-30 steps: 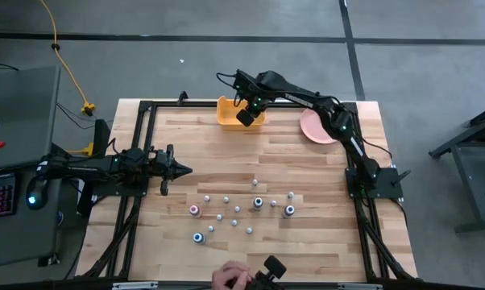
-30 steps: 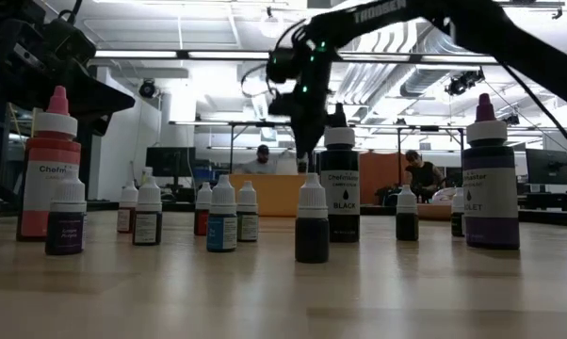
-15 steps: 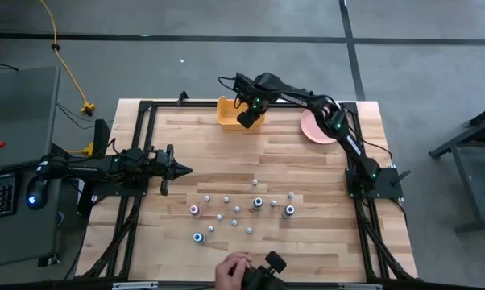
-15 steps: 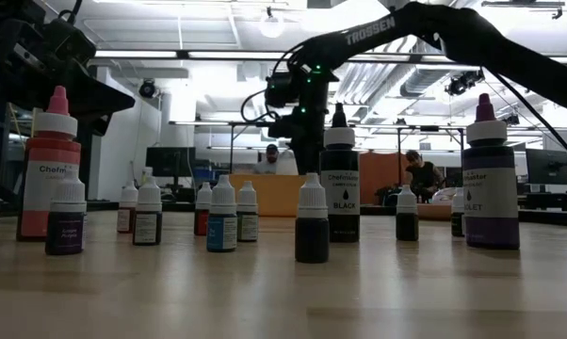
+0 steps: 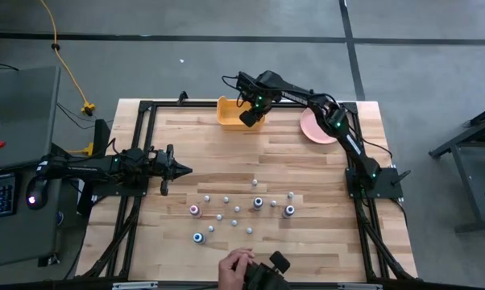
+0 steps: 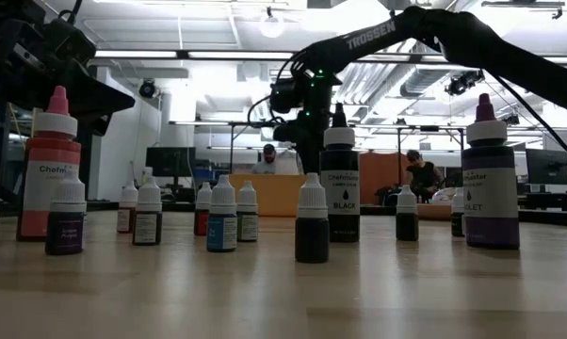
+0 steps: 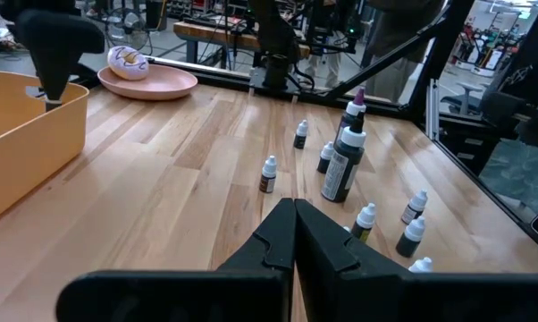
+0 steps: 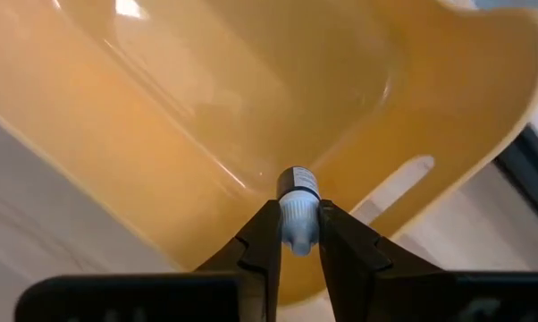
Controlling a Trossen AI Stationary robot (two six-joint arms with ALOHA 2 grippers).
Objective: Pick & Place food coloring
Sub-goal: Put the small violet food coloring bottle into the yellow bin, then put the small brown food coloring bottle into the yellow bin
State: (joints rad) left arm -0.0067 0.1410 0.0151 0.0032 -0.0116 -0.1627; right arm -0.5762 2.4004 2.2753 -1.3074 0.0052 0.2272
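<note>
Your right pincer [image 8: 298,234] holds one small bottle [image 8: 297,207] by its cap, long axis pointing into the yellow bin [image 8: 251,107] at table's 12 o'clock; release there. Left pincer [image 7: 294,234] waits closed at 9 o'clock.

Wooden table [image 5: 307,250] with scattered food coloring bottles [image 5: 258,202], yellow bin [image 5: 226,113], pink plate [image 5: 313,129].

You're in a robotics lab or industrial workshop, not a home. Wooden benchtop [image 5: 307,161] on a black metal frame [image 5: 146,106], sitting on a bare grey concrete floor [image 5: 226,56] with a yellow cable [image 5: 61,56] trailing across it. Low view shows exposed ceiling ducts [image 6: 378,80], strip lighting, monitors [image 6: 166,160] and people seated at desks [image 6: 418,174] behind the table.
</note>
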